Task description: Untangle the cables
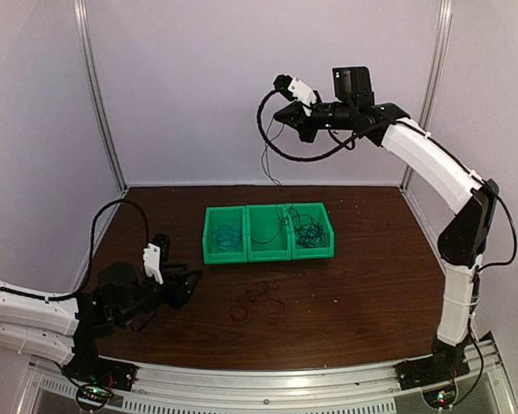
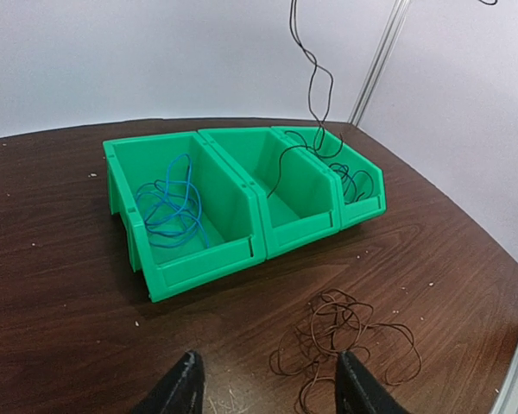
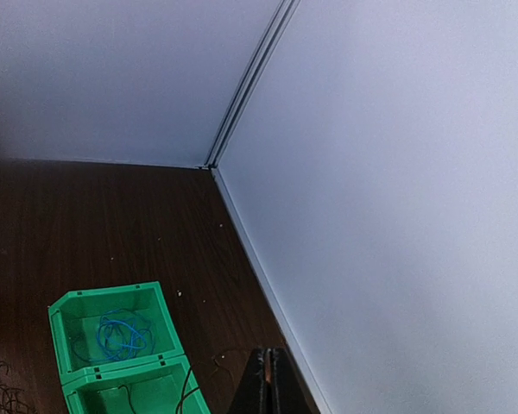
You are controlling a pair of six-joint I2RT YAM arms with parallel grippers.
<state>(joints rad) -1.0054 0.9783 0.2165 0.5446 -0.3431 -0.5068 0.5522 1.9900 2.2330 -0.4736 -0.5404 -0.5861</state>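
Partly done, I'm judging. The blue cable is lying alone in the 9 o'clock cell of the bin, coiled loose and apart from the rest; the black cables are bunching in the 3 o'clock cell. One black strand is hanging from my right claw, which is up high at 12 o'clock over the bin; its fingers are pressing tight together, pinching that strand as far as the top view is showing. The strand is dropping in kinks to the divider between the middle and 3 o'clock cells, with a loop draping into the middle cell; I'm not able to tell whether its end is free of the bunch.

Left to do: a tangle is sitting on the table at 6 o'clock of the bin, loops overlapping, not yet sorted. My left claw is sitting low at 9 o'clock of the tangle, near it; its fingers are standing apart with nothing between them.

Materials: the bin is looking like glossy moulded green plastic, three cells side by side with low front lips. The cables are thin, limp and wiry, holding their curls; the tangle is reading dark brownish. The table is showing dark wood grain, smooth, with pale specks scattered on it.
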